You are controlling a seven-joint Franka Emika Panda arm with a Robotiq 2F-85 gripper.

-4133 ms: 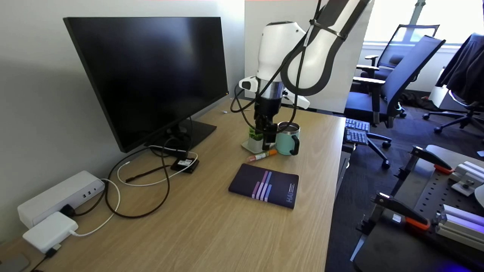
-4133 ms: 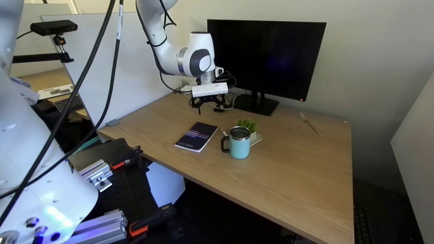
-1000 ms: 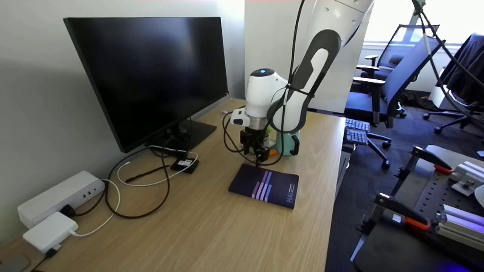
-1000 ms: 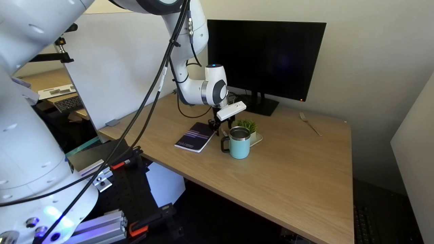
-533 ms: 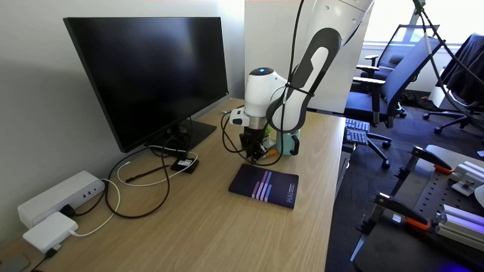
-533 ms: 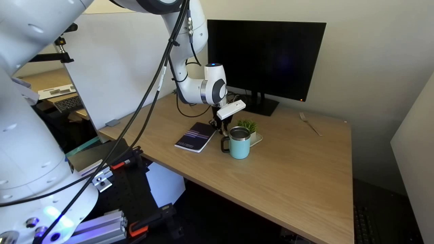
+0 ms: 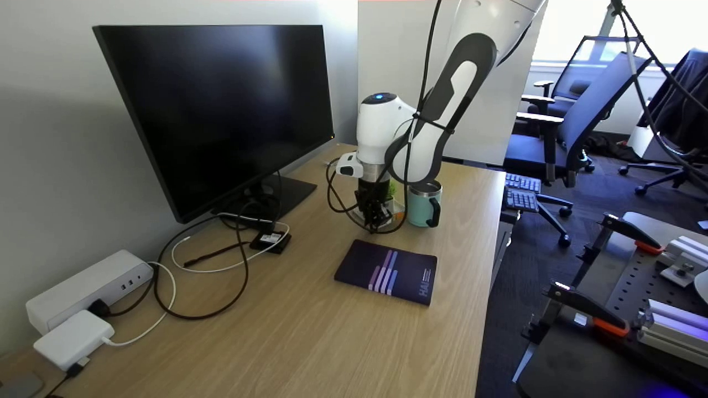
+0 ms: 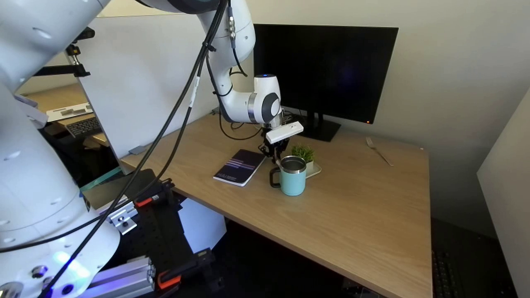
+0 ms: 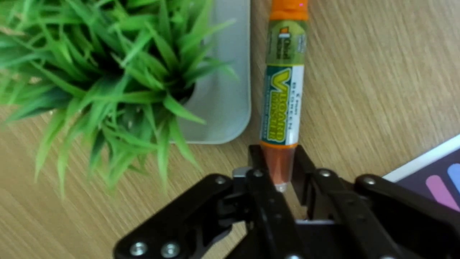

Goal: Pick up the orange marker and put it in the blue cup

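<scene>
The claw (image 9: 279, 160) points down, its grip closed.

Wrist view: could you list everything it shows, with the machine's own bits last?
orange-capped plastic marker: one, orange with a green-and-white label, right of centre
bushy grass-like plant: one, green, upper left
flat round-cornered tray: one, pale grey, under the plant
striped dark notebook: one, dark with pink and blue stripes, lower right, corner only
wood-grain desk: one, light brown, filling the background
jointed black fingers: two, black, bottom centre, shut on the marker's lower end
</scene>
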